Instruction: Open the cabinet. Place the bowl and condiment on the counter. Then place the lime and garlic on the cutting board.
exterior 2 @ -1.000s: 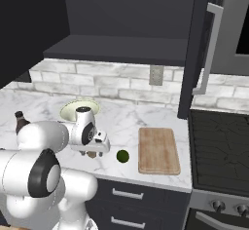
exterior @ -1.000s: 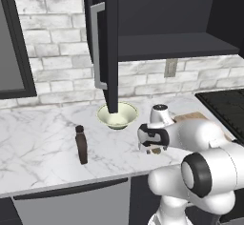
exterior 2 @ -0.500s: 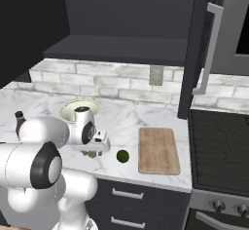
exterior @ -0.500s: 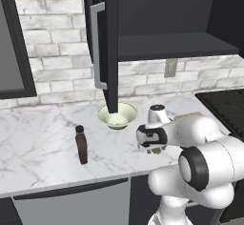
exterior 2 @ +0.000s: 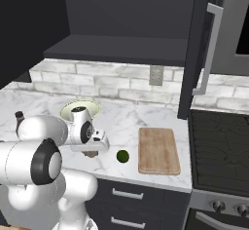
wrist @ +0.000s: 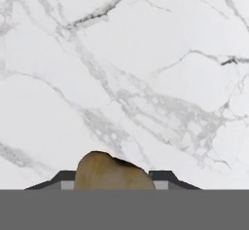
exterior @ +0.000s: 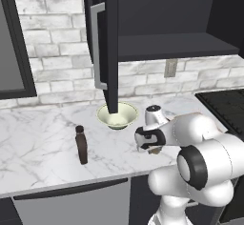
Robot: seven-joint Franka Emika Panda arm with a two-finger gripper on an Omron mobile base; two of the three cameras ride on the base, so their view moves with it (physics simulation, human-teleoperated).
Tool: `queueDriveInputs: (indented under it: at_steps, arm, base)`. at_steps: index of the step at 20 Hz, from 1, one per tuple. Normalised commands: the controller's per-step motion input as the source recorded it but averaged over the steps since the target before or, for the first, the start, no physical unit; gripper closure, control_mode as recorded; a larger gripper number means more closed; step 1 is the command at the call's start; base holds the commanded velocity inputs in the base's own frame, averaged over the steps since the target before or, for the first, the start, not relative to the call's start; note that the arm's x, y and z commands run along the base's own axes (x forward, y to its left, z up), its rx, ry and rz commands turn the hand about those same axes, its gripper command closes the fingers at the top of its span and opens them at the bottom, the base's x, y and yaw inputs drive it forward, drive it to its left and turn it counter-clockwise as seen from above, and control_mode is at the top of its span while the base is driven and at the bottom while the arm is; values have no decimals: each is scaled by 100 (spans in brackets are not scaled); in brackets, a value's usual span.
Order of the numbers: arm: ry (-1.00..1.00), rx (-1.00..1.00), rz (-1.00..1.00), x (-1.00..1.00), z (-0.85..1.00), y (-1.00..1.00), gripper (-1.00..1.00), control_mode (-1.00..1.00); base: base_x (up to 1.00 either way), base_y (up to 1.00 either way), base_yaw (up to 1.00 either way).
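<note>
Low over the counter, my gripper has its fingers against both sides of the garlic, a tan lump that still rests on the marble. In the right base view the gripper sits left of the dark-green lime, and the wooden cutting board lies bare to the right of the lime. Behind the hand stands the cream bowl on the counter. To its left stands the brown condiment bottle. The black cabinet is open, with a dark shelf inside.
The open left cabinet door hangs over the bowl, its silver handle facing me. The other door stands open above the board's far end. A black stovetop borders the counter on the right. A wall outlet sits in the brick backsplash.
The jaws have closed in from wide open onto the garlic. The hand has stayed over the same spot; bowl, bottle, lime and board have not moved.
</note>
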Motion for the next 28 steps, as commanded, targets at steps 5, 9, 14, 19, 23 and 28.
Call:
queueDriveInputs:
  at_steps: [5,9,14,19,23,28]
  arm:
    - [-5,-1,0,-8,-8,-11,100,-100]
    - [-16,0,-1,-16,14,-46,100,-100]
    - [-17,5,-3,-12,43,-55,100,-100]
    - [-6,6,-6,0,68,-39,100,-100]
    - [0,3,-9,0,74,-25,100,-100]
    - [0,0,-11,0,59,-37,100,-100]
  base:
    - [0,0,0]
    - [0,0,0]
    - [0,0,0]
    - [0,0,0]
    - [0,0,0]
    - [0,0,0]
